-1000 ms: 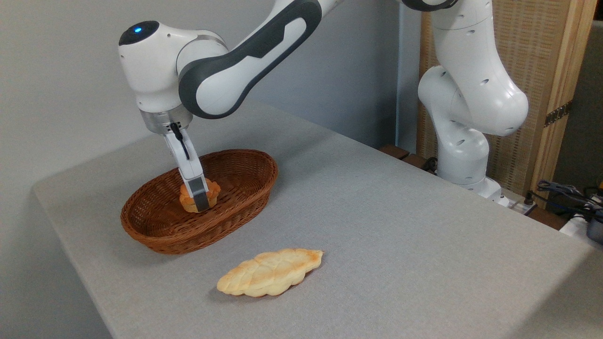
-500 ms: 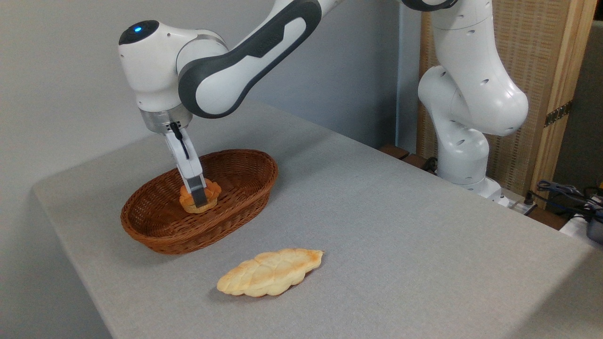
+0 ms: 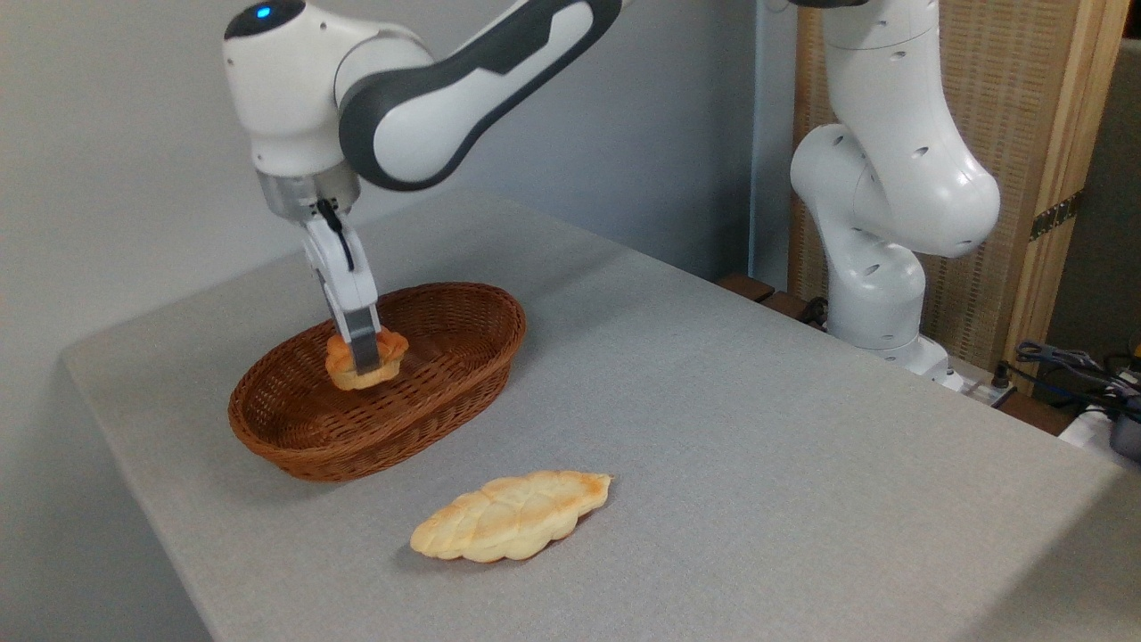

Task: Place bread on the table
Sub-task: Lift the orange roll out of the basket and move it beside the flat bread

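Orange-brown on the bread (image 3: 385, 357), with a paler, creamier base under that twisted top. The gripper (image 3: 364, 361) shows white up high and grey at the finger in front. The basket (image 3: 428, 406) is a warm reddish-brown, tight woven wicker all round. The table (image 3: 758, 464) is light grey, seemingly with a fine fabric-like grain. The flat loaf (image 3: 510, 517) is pale yellow with golden toasted patches and a leaf-vein pattern. The arm (image 3: 463, 89) is glossy white with dark grey panels and a small blue light on top.
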Robot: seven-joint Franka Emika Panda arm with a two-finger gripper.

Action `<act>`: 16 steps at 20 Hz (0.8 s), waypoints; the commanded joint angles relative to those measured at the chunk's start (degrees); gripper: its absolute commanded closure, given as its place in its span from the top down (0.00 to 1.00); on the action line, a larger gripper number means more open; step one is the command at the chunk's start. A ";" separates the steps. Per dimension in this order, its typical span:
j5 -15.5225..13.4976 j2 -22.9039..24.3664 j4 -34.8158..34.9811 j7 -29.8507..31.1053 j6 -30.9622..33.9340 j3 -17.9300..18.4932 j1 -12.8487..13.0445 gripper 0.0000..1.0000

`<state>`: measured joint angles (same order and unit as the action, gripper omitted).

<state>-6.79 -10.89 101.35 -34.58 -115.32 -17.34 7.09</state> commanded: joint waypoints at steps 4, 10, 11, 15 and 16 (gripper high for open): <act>0.37 6.84 0.60 0.30 8.08 5.99 -0.15 0.60; 0.72 9.56 1.04 0.12 13.70 11.53 -0.15 0.61; 0.72 10.09 1.56 -0.49 14.76 13.02 -0.15 0.61; 0.90 12.90 7.35 -4.70 15.12 16.98 -0.15 0.61; 1.07 13.52 9.20 -6.10 15.04 17.77 -0.15 0.61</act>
<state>-6.54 -1.02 104.21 -37.39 -100.33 -2.43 6.35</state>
